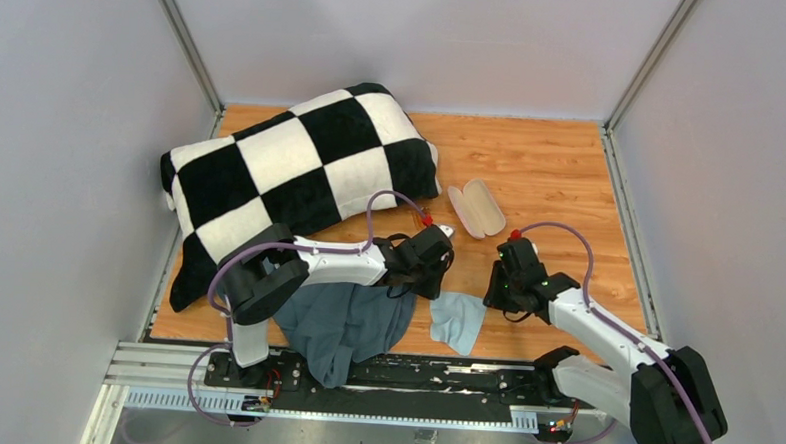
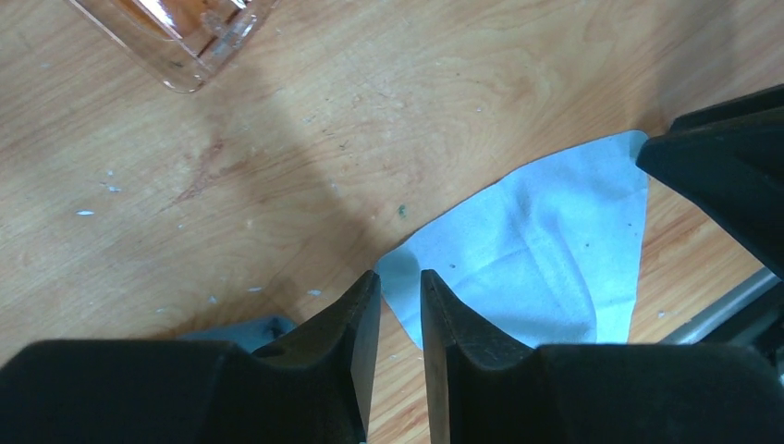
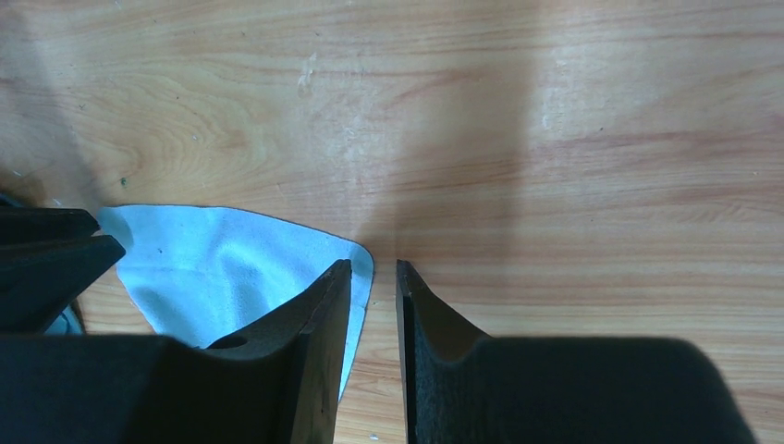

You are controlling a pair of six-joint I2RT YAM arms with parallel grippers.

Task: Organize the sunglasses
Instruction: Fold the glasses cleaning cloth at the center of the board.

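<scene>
Left claw (image 2: 398,280): jaws narrowly apart, empty, tips over cloth (image 2: 536,250) corner. Sunglasses (image 2: 180,32) ahead and left of it, well apart, long axis slanting across its reach. Right claw (image 3: 374,268): slightly apart, empty, no sunglasses in its view. Left arm looks nearer.

Pale grey walls (image 1: 53,117) enclose a wooden tabletop (image 1: 552,159).

Bright, even overhead light. Soft, broad shadows cross the worktop (image 3: 481,139); wood grain is sharp, while the right end effector (image 3: 374,268) looms dark and featureless.
</scene>
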